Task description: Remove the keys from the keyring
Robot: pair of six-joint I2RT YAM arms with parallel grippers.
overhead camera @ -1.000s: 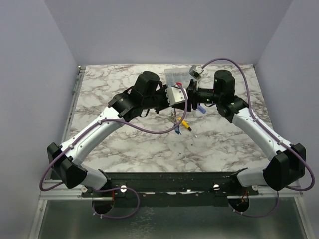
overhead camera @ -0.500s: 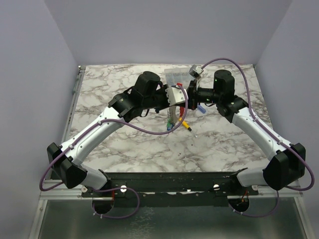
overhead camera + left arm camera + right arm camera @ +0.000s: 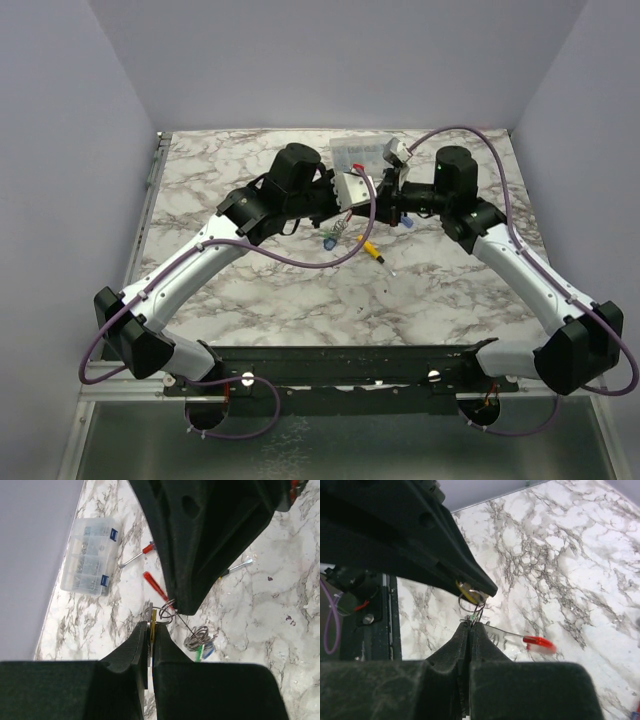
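- left gripper [image 3: 150, 626] pinched tight on the yellow key [image 3: 153, 618], up off the table [image 3: 250, 290]
- right gripper [image 3: 470, 624] clamped on the keyring [image 3: 479, 609] right next to it
- green and blue keys [image 3: 202, 651] dangle below, looks like off a stretched coil, hard to tell

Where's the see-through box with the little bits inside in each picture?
Top external: the clear parts box sits at the far edge of the marble table, near the middle.
Left wrist: upper left of the picture, lying on the table.
Right wrist: not in it.
Shared landmark: the white-and-grey marble table shows in all three views.
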